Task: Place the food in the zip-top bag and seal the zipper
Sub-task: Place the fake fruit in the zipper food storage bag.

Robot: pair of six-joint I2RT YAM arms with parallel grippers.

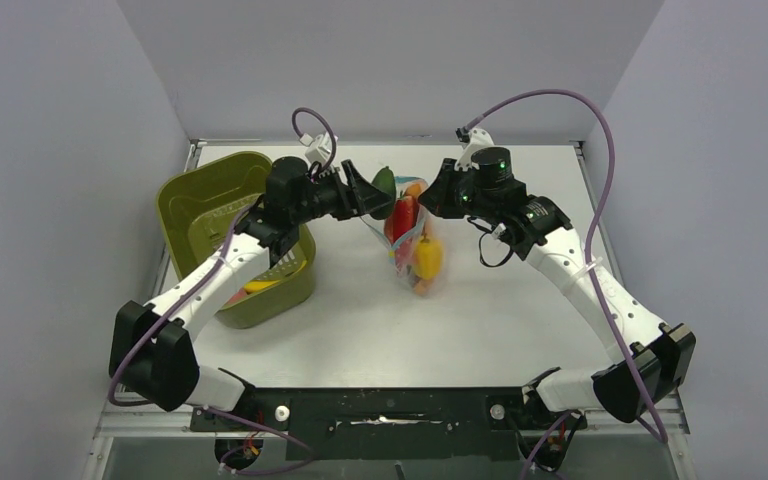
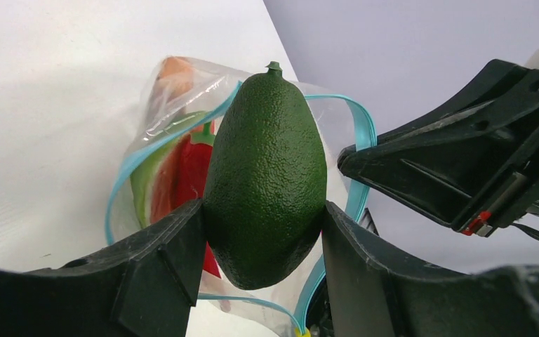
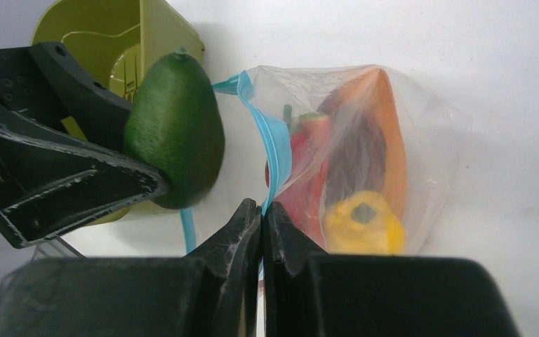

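Note:
My left gripper [image 2: 263, 232] is shut on a dark green toy avocado [image 2: 265, 175] and holds it just at the open mouth of the zip-top bag [image 1: 412, 245]. Red, orange and yellow food [image 3: 337, 175] lies inside the clear bag [image 3: 393, 140]. The light-blue zipper [image 3: 272, 140] rims the mouth, and my right gripper [image 3: 262, 210] is shut on that strip, lifting one lip. In the top view the avocado [image 1: 385, 181] hangs left of the bag, between my left gripper [image 1: 368, 192] and my right gripper [image 1: 430, 195].
An olive-green bin [image 1: 222, 230] stands at the table's left, under my left arm, with a piece of orange-yellow food [image 1: 258, 287] in it. White walls enclose the table on three sides.

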